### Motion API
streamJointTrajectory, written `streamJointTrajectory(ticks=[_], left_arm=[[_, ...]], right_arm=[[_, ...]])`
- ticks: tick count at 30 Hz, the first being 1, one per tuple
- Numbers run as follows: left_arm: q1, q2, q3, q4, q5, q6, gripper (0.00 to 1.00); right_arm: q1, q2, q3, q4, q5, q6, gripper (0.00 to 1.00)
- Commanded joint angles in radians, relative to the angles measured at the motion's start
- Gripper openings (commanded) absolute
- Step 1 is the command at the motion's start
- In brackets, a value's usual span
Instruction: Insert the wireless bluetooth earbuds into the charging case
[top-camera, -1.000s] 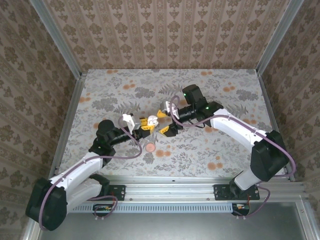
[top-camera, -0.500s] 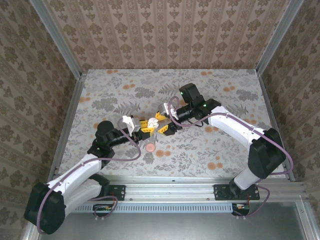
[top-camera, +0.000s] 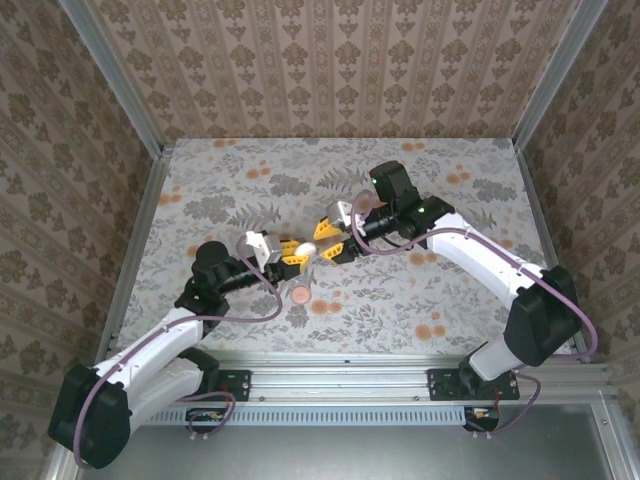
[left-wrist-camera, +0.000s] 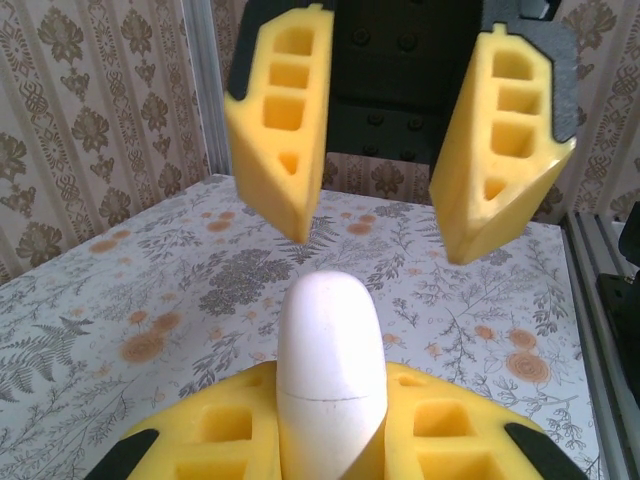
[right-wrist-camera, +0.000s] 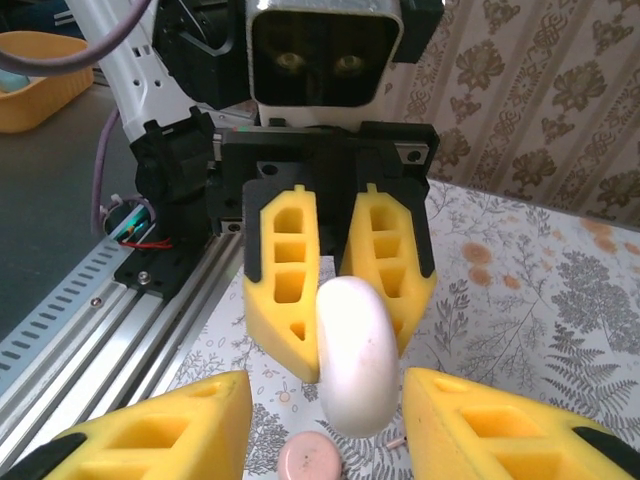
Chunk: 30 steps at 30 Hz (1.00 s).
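No text, label, brand, number or sign could be read on any surface, in any of the three views.

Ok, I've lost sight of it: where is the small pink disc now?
In the top view the pink disc lies on the table, just on the near side of the left gripper, which grips a pale rounded piece.

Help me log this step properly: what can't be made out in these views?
- Top view: earbuds too small to pick out.
- Left wrist view: white rounded piece has its lower end buried between the left end effector's fingers; its contents are unseen.
- Right wrist view: pink disc is cut off by the bottom edge.
- Both wrist views: whether the right end effector touches the white rounded piece is unclear.
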Motion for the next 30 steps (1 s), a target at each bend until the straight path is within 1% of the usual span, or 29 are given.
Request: streamJointTrajectory(ticks=[1, 6, 7, 12, 16, 18, 21, 23, 24, 26, 28, 29, 30], left_arm=[[0.004, -0.01, 0.041, 0.003, 0.018, 0.019, 0.06], [0.004, -0.01, 0.044, 0.001, 0.021, 0.019, 0.06], [0.004, -0.01, 0.044, -0.001, 0.021, 0.019, 0.06], [0.004, -0.011, 0.042, -0.004, 0.027, 0.019, 0.06], [0.004, -0.014, 0.041, -0.007, 0.027, 0.019, 0.06], [0.004, -0.016, 0.041, -0.014, 0.022, 0.02, 0.06], [0.004, -0.021, 0.038, -0.019, 0.014, 0.026, 0.07], [0.004, -0.022, 0.035, -0.024, 0.0, 0.027, 0.13], [0.004, -0.023, 0.034, -0.025, -0.01, 0.029, 0.18], [0.004, -0.026, 0.03, -0.033, -0.032, 0.032, 0.31], [0.003, -0.029, 0.026, -0.05, -0.057, 0.04, 0.46], [0.004, -0.028, 0.026, -0.057, -0.069, 0.041, 0.51], [0.004, -0.027, 0.023, -0.064, -0.086, 0.037, 0.61]], right_arm=[[0.009, 0.04, 0.06, -0.067, -0.031, -0.056, 0.45], [0.021, 0.061, 0.062, -0.07, -0.042, -0.081, 0.43], [0.024, 0.066, 0.064, -0.071, -0.045, -0.083, 0.42], [0.03, 0.086, 0.073, -0.08, -0.068, -0.097, 0.33], [0.029, 0.104, 0.091, -0.088, -0.081, -0.107, 0.19], [0.029, 0.108, 0.092, -0.087, -0.08, -0.109, 0.15], [0.028, 0.106, 0.092, -0.09, -0.074, -0.109, 0.11], [0.026, 0.104, 0.092, -0.1, -0.065, -0.109, 0.1], [0.023, 0.105, 0.092, -0.106, -0.057, -0.105, 0.1], [0.013, 0.104, 0.094, -0.12, -0.044, -0.09, 0.1], [-0.006, 0.104, 0.093, -0.142, -0.029, -0.072, 0.1], [-0.015, 0.103, 0.094, -0.155, -0.016, -0.067, 0.1], [-0.027, 0.102, 0.095, -0.167, -0.002, -0.068, 0.1]])
